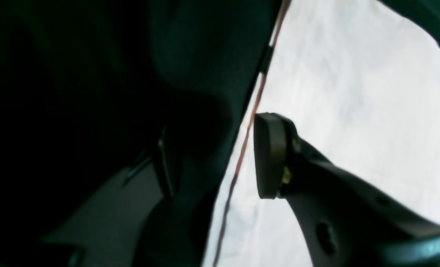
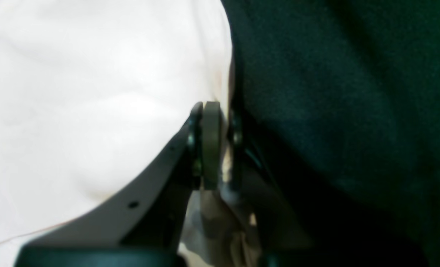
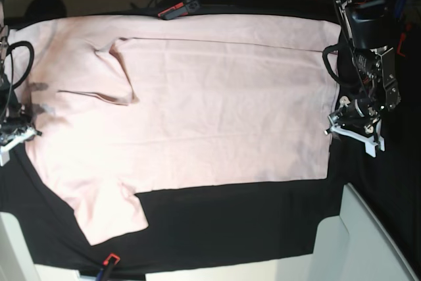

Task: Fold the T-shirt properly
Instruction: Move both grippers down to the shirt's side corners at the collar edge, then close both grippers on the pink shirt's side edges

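The pale pink T-shirt (image 3: 210,103) lies with its far side, sleeve included, folded over onto the body, plain side up, on the black table cloth (image 3: 230,222). Its hem is at the right, and its sleeves are at the upper left and lower left. My left gripper (image 3: 335,124) is at the hem's right edge. In the left wrist view it (image 1: 217,163) is open, one pad (image 1: 268,155) over the shirt (image 1: 353,92) and the other over the black cloth, with the hem between them. My right gripper (image 3: 16,133) is at the shirt's left edge. In the right wrist view its fingers (image 2: 224,142) are pinched on the shirt's edge (image 2: 93,92).
Red and black clamps (image 3: 187,6) and cables lie along the table's back edge. A white panel (image 3: 358,241) stands at the front right. A small red-tipped tool (image 3: 108,261) lies at the front left edge. The black cloth borders the shirt at the front.
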You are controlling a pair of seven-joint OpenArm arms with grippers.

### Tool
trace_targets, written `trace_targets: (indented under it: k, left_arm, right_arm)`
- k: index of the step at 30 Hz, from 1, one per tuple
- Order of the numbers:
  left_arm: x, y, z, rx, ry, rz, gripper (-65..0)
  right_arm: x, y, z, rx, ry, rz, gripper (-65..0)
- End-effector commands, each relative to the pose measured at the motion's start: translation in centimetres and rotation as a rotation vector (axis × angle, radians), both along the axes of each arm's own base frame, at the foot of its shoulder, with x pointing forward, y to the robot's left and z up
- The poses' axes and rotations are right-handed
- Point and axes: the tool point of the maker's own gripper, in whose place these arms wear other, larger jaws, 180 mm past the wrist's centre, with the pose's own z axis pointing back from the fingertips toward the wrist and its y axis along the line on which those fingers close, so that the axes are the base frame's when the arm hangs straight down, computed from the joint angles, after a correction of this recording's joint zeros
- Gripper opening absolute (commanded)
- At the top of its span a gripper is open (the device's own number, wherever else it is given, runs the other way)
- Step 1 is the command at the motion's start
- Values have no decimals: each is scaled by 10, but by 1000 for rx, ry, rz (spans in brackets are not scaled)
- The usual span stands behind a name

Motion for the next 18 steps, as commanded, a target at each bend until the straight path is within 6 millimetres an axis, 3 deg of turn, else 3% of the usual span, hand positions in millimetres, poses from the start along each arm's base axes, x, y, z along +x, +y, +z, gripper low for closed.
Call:
trace_targets:
  k: [1,6,13,18]
  left_arm:
    - [13,7,14,14,-46,6,-344]
    - [28,-13,13,-12,-53,-22,-344]
    - [40,-43,-7,-49,2,-72,-346]
    - [39,-48,-19,-61,-3,-53,-346]
  right_arm:
    - [12,-11,14,-20,-37,-6,-640]
    - [12,-9,14,-17,-37,-5,-640]
    - [12,-11,14,-20,-37,-6,-640]
    - [11,-13,15,-22,-37,-8,-640]
